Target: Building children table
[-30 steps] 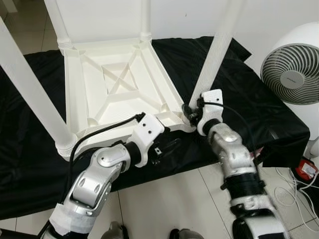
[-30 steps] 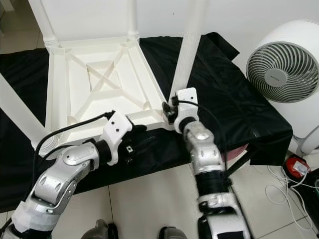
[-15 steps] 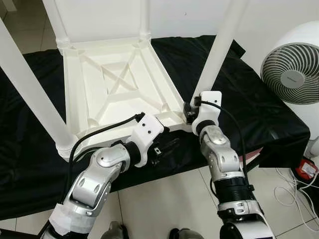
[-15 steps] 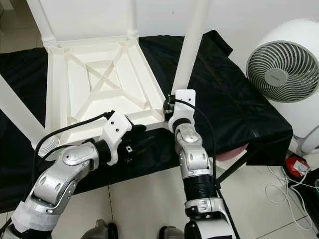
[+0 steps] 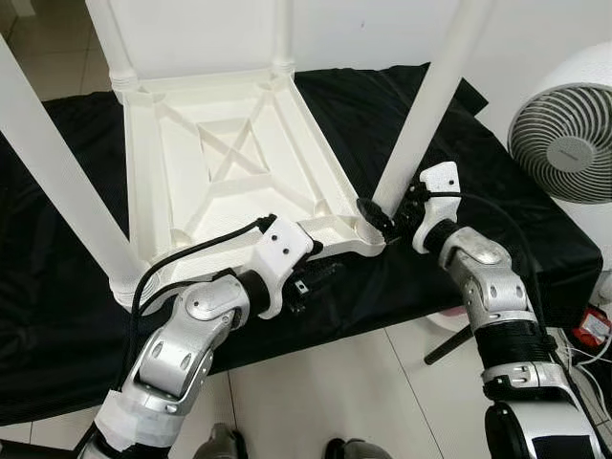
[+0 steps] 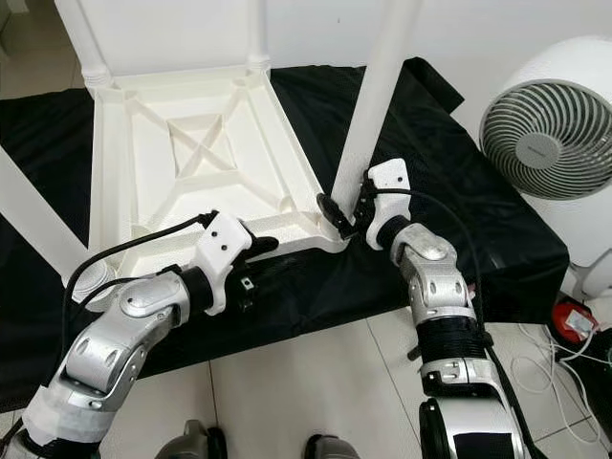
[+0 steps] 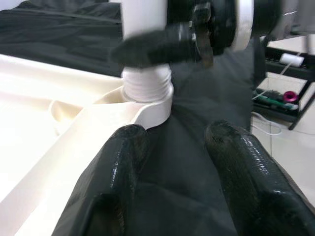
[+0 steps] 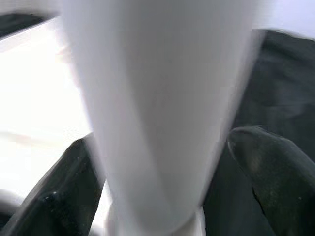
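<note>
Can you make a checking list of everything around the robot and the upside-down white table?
Surface: black cloth over a low platform.
Job's things: white plastic children's table upside down; white leg standing in the near right corner socket.
Clutter: red item on the floor at the right; black rack with a white roll and a pink item.
Grippers: right gripper around that leg's base; left gripper open by the table's near edge.
Cables: black cable on left wrist; white wires on floor.
Surroundings: white round fan, tiled floor.

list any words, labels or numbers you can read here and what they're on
Fan: a small grey label on the hub at the middle of the grille, too small to read.
White table, its legs and the black cloth: no text or marks.
Nothing else is legible.
</note>
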Tool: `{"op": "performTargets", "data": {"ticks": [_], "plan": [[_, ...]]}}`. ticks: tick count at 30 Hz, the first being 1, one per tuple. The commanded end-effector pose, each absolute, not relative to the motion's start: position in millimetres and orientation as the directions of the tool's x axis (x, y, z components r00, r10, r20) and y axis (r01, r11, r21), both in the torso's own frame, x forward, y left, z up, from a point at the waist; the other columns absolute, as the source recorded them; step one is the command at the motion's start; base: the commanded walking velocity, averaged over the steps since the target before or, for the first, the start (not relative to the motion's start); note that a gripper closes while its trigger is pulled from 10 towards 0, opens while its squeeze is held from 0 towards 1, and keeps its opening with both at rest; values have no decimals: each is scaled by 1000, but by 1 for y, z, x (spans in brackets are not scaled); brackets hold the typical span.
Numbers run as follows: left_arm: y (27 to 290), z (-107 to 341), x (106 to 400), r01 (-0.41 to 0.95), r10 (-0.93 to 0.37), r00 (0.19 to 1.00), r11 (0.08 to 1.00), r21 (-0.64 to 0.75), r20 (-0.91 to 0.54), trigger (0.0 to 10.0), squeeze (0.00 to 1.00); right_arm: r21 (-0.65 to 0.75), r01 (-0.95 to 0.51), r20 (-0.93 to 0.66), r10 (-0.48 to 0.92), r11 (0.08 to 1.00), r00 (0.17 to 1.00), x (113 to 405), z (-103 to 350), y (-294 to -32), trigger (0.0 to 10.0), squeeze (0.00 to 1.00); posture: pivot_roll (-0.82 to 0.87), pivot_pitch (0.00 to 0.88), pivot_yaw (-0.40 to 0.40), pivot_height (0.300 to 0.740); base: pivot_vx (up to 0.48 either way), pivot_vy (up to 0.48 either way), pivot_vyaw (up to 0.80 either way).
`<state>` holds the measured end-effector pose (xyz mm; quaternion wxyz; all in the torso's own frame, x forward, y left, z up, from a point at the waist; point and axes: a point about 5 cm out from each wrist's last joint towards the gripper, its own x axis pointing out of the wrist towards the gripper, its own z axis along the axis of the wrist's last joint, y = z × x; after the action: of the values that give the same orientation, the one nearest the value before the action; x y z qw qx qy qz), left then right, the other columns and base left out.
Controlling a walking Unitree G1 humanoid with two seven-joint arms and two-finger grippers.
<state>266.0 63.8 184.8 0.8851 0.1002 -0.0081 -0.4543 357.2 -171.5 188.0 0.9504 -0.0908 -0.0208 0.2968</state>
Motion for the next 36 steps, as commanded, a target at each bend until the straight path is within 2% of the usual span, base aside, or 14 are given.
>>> {"op": "performTargets", "data": {"ticks": [1, 11, 12, 14, 15, 16, 17, 18, 21, 30, 31, 32, 33, 36], "plan": [[63, 183, 267, 809, -811, 580, 561, 177, -79, 10000, 0, -231, -608, -47, 615, 760, 787, 359, 188, -174, 10000, 0, -75, 87, 6, 740, 0, 0, 0], [63, 185, 267, 808, -811, 580, 562, 179, -73, 10000, 0, -310, -778, -162, 776, 546, 609, 369, 186, -148, 10000, 0, -63, 86, 9, 740, 0, 0, 0], [63, 186, 267, 808, -811, 580, 562, 179, -72, 10000, 0, -295, -799, -202, 783, 524, 588, 370, 180, -146, 8275, 0, -54, 86, 5, 740, 0, 0, 0], [62, 186, 266, 808, -811, 580, 562, 179, -72, 10000, 0, -291, -804, -212, 785, 518, 582, 370, 179, -146, 8275, 0, -54, 86, 5, 740, 0, 0, 0], [62, 186, 266, 807, -811, 581, 562, 179, -71, 10000, 0, -279, -810, -223, 786, 516, 577, 370, 176, -147, 5255, 0, -50, 87, 1, 740, 0, 0, 0], [62, 186, 266, 807, -811, 581, 562, 179, -71, 10000, 0, -279, -810, -223, 786, 516, 577, 370, 176, -147, 5255, 0, -50, 87, 1, 740, 0, 0, 0], [62, 186, 266, 806, -810, 582, 564, 179, -70, 10000, 0, -270, -808, -234, 778, 524, 583, 370, 173, -149, 2078, 0, -49, 87, -1, 740, 0, 0, 0], [62, 186, 266, 805, -809, 584, 566, 178, -69, 10000, 0, -255, -809, -247, 773, 530, 585, 370, 167, -153, 39, 0, -47, 88, -3, 740, 0, 0, 0], [62, 185, 266, 805, -808, 585, 567, 177, -69, 10000, 0, -233, -808, -250, 770, 540, 587, 369, 163, -157, 0, 0, -49, 90, -4, 740, 0, 0, 0], [61, 184, 264, 811, -814, 577, 560, 170, -71, 10000, 0, -156, -767, -165, 749, 622, 642, 364, 153, -167, 0, 0, -59, 97, 5, 740, 0, 0, 0], [61, 184, 264, 813, -815, 575, 558, 170, -72, 10000, 0, -153, -749, -145, 735, 645, 663, 364, 153, -168, 8510, 0, -59, 97, 5, 740, 0, 0, 0], [61, 184, 264, 813, -816, 573, 556, 169, -73, 10000, 0, -152, -737, -134, 725, 659, 676, 364, 154, -168, 8510, 0, -59, 97, 5, 740, 0, 0, 0], [60, 184, 264, 815, -817, 571, 555, 169, -74, 10000, 0, -152, -720, -120, 711, 677, 693, 365, 155, -169, 10000, 0, -66, 104, 10, 740, 0, 0, 0], [60, 184, 263, 819, -821, 565, 549, 167, -76, 10000, 0, -146, -657, -76, 654, 739, 752, 366, 159, -168, 10000, 0, -70, 109, 12, 740, 0, 0, 0]]}}
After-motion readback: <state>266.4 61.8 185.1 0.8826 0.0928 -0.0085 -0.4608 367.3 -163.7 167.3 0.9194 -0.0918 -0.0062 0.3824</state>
